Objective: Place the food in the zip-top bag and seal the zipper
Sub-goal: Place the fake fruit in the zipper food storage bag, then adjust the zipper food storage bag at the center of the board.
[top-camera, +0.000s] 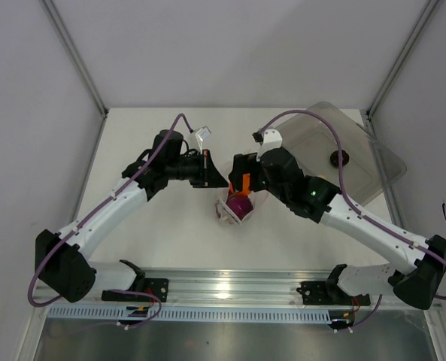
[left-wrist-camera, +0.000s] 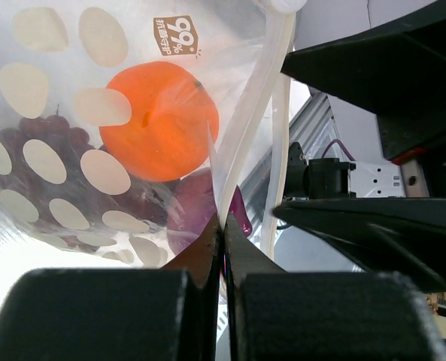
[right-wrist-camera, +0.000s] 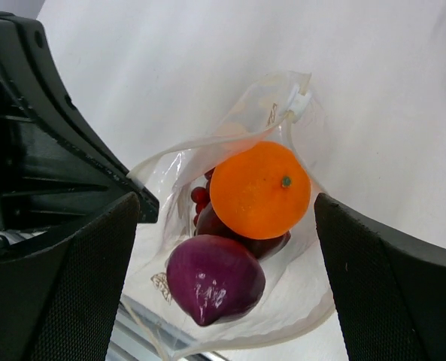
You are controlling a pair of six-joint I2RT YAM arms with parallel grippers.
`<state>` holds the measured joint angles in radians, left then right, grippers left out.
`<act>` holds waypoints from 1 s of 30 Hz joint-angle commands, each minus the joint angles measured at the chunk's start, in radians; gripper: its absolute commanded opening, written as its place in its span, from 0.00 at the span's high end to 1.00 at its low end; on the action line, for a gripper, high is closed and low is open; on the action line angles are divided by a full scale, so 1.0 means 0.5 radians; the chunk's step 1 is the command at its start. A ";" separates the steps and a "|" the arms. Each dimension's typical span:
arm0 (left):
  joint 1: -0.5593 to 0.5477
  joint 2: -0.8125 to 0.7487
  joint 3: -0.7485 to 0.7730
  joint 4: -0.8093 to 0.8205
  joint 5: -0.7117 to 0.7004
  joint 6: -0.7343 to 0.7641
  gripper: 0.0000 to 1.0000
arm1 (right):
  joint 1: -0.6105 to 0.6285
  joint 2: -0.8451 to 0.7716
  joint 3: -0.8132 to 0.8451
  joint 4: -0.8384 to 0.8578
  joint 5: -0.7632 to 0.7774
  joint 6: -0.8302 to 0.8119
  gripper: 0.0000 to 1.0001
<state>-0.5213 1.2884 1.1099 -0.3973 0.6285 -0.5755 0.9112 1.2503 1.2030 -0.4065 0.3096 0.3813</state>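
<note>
Left end effector: clenched on zip-top bag edge.
Right end effector: released, fingers straddling zip-top bag.
Zip-top bag: mid-surface, mouth open.
Contents: orange, grapes, purple-red onion-like ball.

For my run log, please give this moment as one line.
left gripper: shut on zip-top bag | right gripper: open | orange, red onion, grapes: in bag
</note>
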 commanded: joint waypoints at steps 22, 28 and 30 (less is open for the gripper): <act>0.003 -0.058 0.106 0.052 0.032 0.007 0.99 | 0.012 -0.362 -0.378 -0.249 -0.008 0.443 0.34; -0.001 -0.055 0.100 0.061 0.041 0.000 0.99 | -0.006 -0.286 -0.501 -0.065 -0.122 0.437 0.54; 0.003 -0.058 0.093 0.058 0.041 0.000 1.00 | -0.009 -0.255 -0.495 -0.046 -0.137 0.431 0.67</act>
<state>-0.5209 1.2884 1.1206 -0.3912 0.6315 -0.5758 0.9108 1.0996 0.9520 -0.5106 0.2661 0.5896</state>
